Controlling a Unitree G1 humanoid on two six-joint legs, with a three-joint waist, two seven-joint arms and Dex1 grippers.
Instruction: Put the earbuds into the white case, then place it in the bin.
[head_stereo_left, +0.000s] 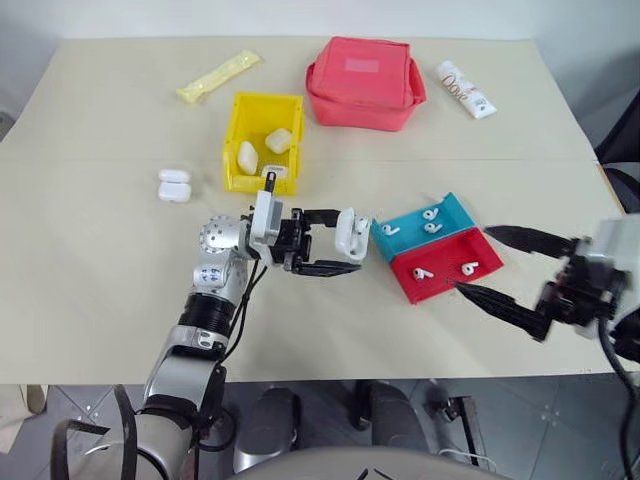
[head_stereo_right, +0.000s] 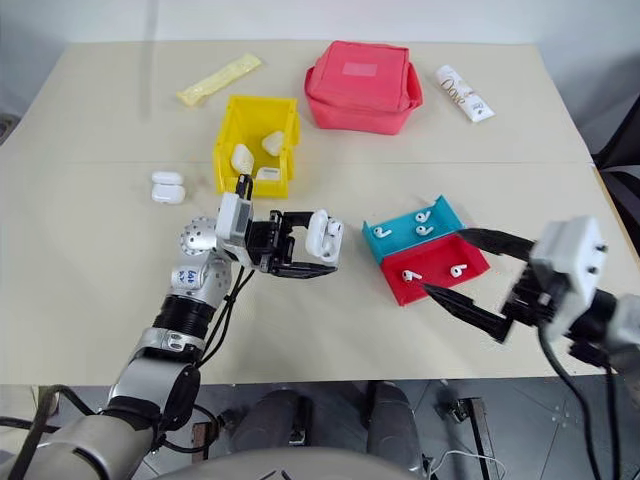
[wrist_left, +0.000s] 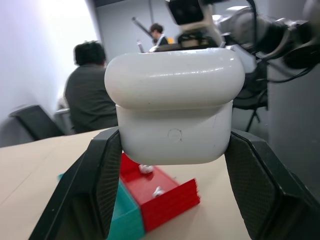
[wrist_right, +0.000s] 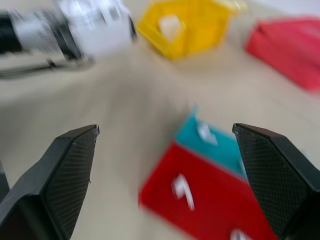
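My left gripper (head_stereo_left: 351, 241) hangs above the table's middle, shut on the white case (head_stereo_left: 350, 232). In the left wrist view the case (wrist_left: 175, 115) sits between both fingers with its lid open. Three earbuds (head_stereo_left: 431, 221) lie in the blue tray (head_stereo_left: 452, 211). Two more earbuds (head_stereo_left: 423, 272) lie in the red tray (head_stereo_left: 445, 285) beside it. My right gripper (head_stereo_left: 471, 260) is open at the trays' right edge, nothing between its fingers. The yellow bin (head_stereo_left: 232, 142) stands behind the left gripper, with white cases inside.
Another white case (head_stereo_left: 174, 185) lies on the table left of the bin. A red fabric pouch (head_stereo_left: 365, 82), a yellow packet (head_stereo_left: 217, 77) and a white tube (head_stereo_left: 466, 89) sit along the far side. People sit in the background of the left wrist view.
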